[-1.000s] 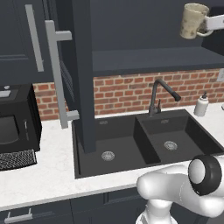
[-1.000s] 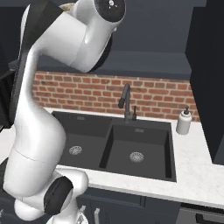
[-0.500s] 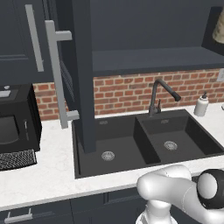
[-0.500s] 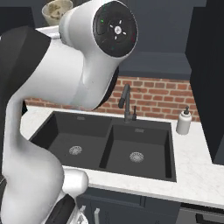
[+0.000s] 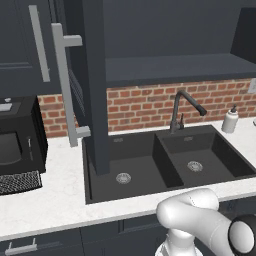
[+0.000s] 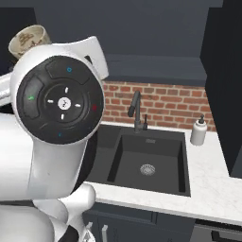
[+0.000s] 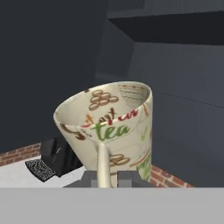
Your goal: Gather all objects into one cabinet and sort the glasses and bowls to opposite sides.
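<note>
While pincer [image 7: 107, 177] pinches cream cup [image 7: 107, 129] by handle, you risk slip; watch open cabinet door [image 5: 95, 85] edge.

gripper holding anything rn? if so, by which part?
Yes, the cream cup. The gripper is closed at the cup's lower end, where its handle meets the fingers; the mouth of the cup faces the hand camera.

Kitchen: sink [image 5: 165, 162], brick backsplash [image 5: 145, 107], cabinets [image 5: 95, 75]
</note>
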{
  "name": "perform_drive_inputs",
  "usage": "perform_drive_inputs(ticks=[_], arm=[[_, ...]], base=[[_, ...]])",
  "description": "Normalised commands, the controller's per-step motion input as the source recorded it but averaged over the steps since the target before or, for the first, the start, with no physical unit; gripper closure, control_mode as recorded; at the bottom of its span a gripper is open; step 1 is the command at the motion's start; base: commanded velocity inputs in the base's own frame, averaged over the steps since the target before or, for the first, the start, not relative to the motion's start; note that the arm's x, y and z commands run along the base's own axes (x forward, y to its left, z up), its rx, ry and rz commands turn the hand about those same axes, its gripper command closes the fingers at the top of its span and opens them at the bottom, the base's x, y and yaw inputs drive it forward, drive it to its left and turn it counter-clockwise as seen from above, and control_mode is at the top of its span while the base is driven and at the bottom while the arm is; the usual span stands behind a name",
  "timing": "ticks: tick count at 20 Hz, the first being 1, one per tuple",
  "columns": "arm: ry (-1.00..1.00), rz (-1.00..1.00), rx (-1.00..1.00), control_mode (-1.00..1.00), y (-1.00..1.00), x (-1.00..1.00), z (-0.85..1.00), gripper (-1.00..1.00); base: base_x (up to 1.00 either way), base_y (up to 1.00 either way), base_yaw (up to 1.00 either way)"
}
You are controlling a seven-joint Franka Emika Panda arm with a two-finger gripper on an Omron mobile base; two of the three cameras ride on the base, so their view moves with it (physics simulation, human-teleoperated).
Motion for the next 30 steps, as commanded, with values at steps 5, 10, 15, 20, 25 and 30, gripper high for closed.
perform_drive_inputs(ticks=[5, 10, 15, 20, 25, 30], arm=[[-0.02, 0.01, -0.1, -1.0, 0.12, -0.38, 0.0, 1.0], [0.0, 0.0, 0.0, -1.0, 0.0, -0.01, 0.0, 1.0], [0.0, 0.0, 0.0, -1.0, 0.0, 0.0, 0.0, 1.0], [0.0, 0.0, 0.0, -1.0, 0.0, -0.02, 0.0, 1.0], [0.0, 0.0, 0.0, -1.0, 0.0, -0.09, 0.0, 1.0], [0.0, 0.0, 0.0, -1.0, -0.01, -0.09, -0.07, 1.0]], base=[[0.0, 0.0, 0.0], [0.0, 0.0, 0.0], [0.0, 0.0, 0.0], [0.0, 0.0, 0.0], [0.0, 0.0, 0.0], [0.0, 0.0, 0.0]])
